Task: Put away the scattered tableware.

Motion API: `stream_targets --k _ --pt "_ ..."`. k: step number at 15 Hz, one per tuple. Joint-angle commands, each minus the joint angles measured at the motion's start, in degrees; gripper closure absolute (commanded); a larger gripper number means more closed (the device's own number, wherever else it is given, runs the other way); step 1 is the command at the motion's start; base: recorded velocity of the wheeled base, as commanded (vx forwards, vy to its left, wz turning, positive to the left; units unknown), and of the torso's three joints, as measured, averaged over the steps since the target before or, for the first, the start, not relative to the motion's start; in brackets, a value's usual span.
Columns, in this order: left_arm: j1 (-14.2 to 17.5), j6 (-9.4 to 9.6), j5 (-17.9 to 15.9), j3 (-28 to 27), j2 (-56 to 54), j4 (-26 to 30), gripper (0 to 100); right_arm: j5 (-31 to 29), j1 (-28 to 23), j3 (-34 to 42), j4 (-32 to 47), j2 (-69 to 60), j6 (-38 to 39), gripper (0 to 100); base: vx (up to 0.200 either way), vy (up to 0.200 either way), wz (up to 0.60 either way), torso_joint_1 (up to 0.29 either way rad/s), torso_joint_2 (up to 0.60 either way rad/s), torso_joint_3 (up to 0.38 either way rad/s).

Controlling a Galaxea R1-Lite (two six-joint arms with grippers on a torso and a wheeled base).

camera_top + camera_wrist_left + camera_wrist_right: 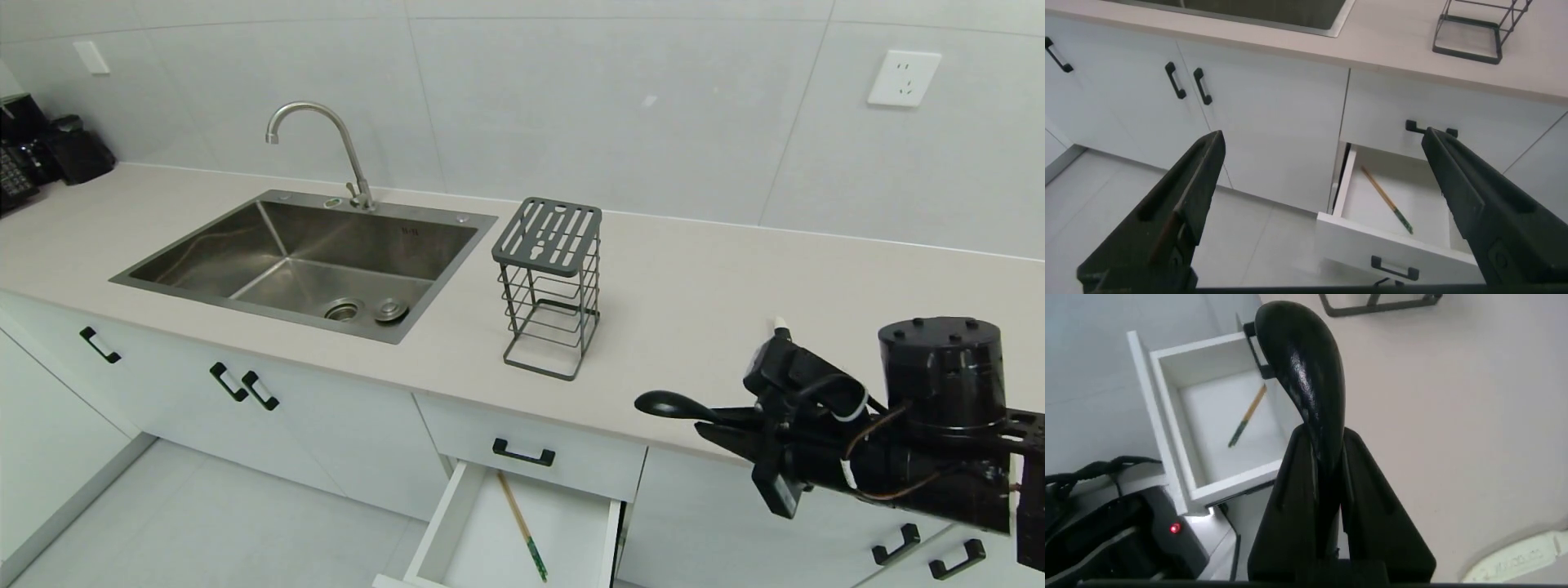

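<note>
Kitchen counter (pixel 694 294) with a pulled-out drawer (pixel 437 523) below its front edge. Right tool (pixel 722 420), at the counter edge, clamps a black spoon (pixel 663 403) by the handle. Left tool (pixel 1321 139) hangs spread and empty. Advised: carry the spoon above the drawer, lower it beside the chopstick (pixel 522 527), then release.

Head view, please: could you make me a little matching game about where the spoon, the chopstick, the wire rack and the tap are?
Things:
1. black spoon
2. chopstick
3. wire rack
4. tap

Places:
A. standing on the counter, beside the sink
B. lying in the open drawer
C. held in the right gripper
D. rising at the sink's back edge

Pairs: 1-C, 2-B, 3-A, 4-D.
</note>
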Motion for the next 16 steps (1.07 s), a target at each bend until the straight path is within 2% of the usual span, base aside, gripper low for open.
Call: stream_targets --k 1,3,6,12,16 --pt "0.01 -0.04 0.04 0.01 0.00 -0.01 0 0.04 2.51 3.35 -0.16 -4.04 -0.03 100 0.000 0.000 0.00 0.000 0.00 0.000" --pt "0.01 0.05 0.04 0.01 0.00 -0.01 0 -0.05 5.59 5.02 -0.16 -5.10 1.20 100 0.000 0.000 0.00 0.000 0.00 0.000" --pt "0.01 0.05 0.04 0.01 0.00 -0.01 0 0.21 7.70 2.30 -0.60 -3.69 2.16 100 0.000 0.000 0.00 0.000 0.00 0.000" --pt "0.01 0.05 0.04 0.01 0.00 -0.01 0 0.39 15.87 -7.63 -3.14 7.12 21.50 100 0.000 0.000 0.00 0.000 0.00 0.000" --pt "0.01 0.05 0.04 0.01 0.00 -0.01 0 3.38 17.89 -11.68 -3.85 10.81 24.05 100 0.000 0.000 0.00 0.000 0.00 0.000"
